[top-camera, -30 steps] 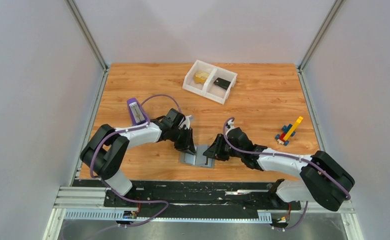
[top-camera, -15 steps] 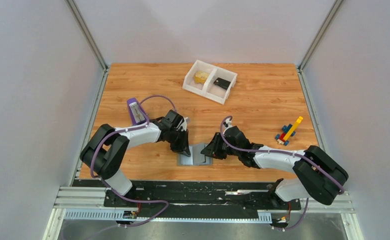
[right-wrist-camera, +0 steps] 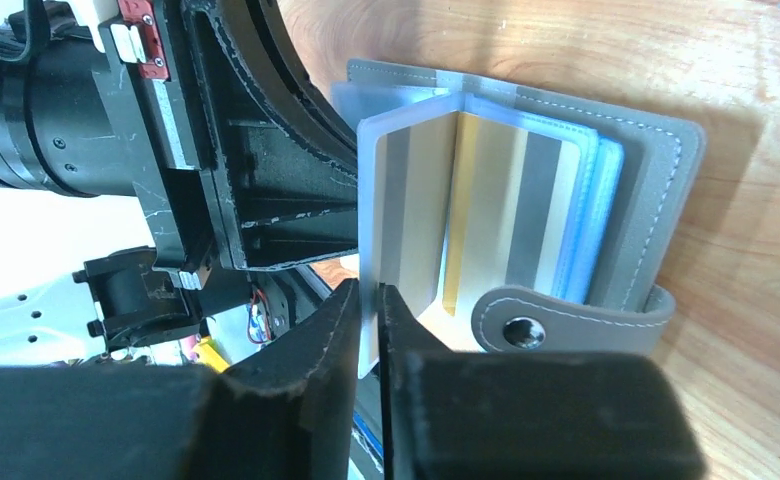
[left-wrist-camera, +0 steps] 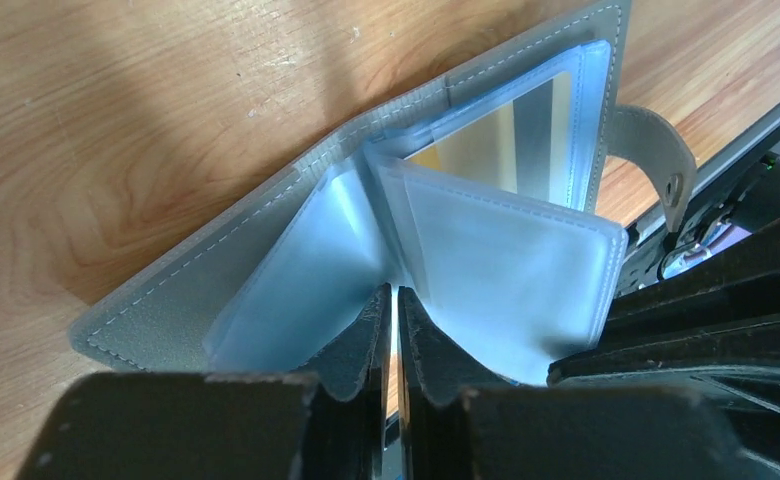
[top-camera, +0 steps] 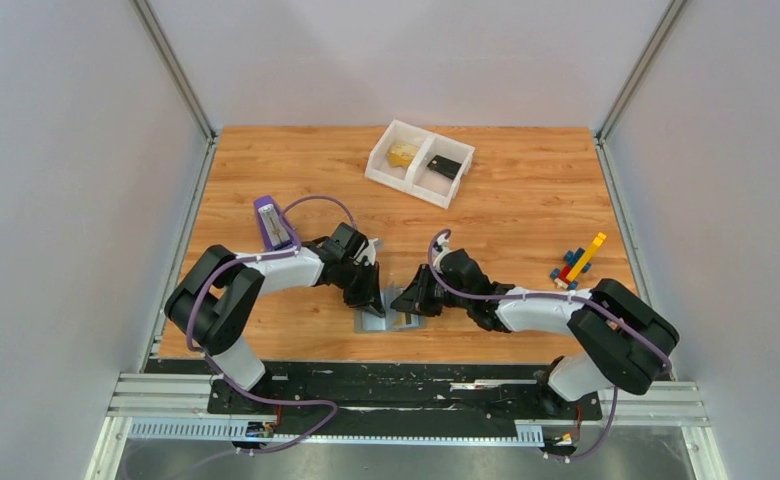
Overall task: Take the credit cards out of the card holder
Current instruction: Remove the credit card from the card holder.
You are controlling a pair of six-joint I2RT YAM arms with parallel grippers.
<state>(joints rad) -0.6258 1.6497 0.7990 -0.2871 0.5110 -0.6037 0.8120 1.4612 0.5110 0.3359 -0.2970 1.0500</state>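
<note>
Lying open, the grey card holder (right-wrist-camera: 666, 170) shows sleeved gold credit cards (right-wrist-camera: 486, 200).

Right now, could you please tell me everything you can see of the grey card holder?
The card holder lies open on the wooden table, near the front edge between both arms. It looks like grey leather with pale stitching, and its strap with a metal snap hangs free. Clear plastic sleeves fan upward from its middle; some hold gold cards with a grey stripe. The left fingers pinch one sleeve, the right fingers the edge of another.
</note>
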